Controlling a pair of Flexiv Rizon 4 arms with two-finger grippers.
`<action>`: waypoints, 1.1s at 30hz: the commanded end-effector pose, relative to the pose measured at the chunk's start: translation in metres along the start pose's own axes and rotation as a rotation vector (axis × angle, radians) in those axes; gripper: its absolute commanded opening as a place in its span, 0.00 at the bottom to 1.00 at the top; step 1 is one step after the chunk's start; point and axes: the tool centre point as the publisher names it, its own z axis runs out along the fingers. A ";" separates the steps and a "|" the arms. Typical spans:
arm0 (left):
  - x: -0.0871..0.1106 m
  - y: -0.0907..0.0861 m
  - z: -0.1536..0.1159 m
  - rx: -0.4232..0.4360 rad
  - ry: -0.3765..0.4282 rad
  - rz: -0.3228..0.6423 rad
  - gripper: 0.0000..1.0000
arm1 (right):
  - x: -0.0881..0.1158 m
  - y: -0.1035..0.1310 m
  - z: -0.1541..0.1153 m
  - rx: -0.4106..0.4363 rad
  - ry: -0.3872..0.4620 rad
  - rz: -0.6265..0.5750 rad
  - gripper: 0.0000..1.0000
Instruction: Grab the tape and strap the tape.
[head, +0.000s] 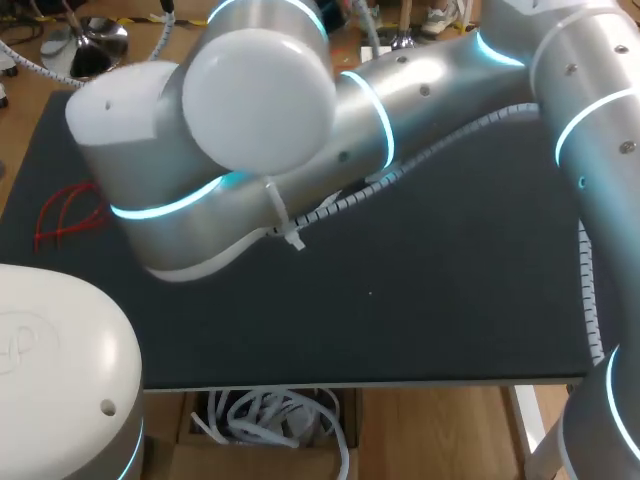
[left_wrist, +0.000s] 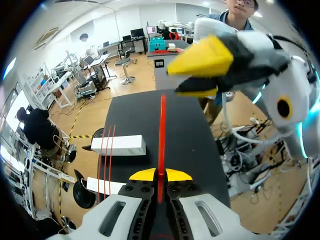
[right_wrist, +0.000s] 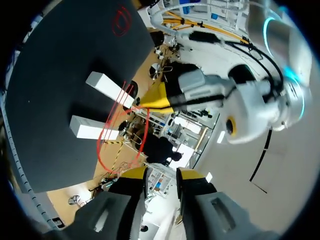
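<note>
Red tape (left_wrist: 161, 135): a thin strip, clamped at its near end between the closed-up fingers of the left hand (left_wrist: 161, 176). Its long axis runs straight ahead over the bench (left_wrist: 190, 140). The far end of its loop lies just below the right hand (left_wrist: 174, 82), whose fingers stand apart. They appear not to touch it, though the view is poor

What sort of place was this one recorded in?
Most likely a robotics lab test bench. A left arm and a right arm work over a table topped with a dark mat. The left end effector holds a thin red tape near a white block.
</note>
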 end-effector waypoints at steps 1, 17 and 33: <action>0.000 0.000 0.000 -0.003 0.000 -0.001 0.00 | -0.008 -0.039 -0.004 -0.010 0.005 0.008 0.36; 0.000 0.000 0.000 -0.003 0.000 -0.001 0.00 | -0.001 -0.125 0.039 0.159 0.000 -0.019 1.00; 0.027 0.100 0.012 -0.010 -0.003 -0.166 0.00 | -0.002 -0.127 0.041 0.145 -0.004 -0.034 1.00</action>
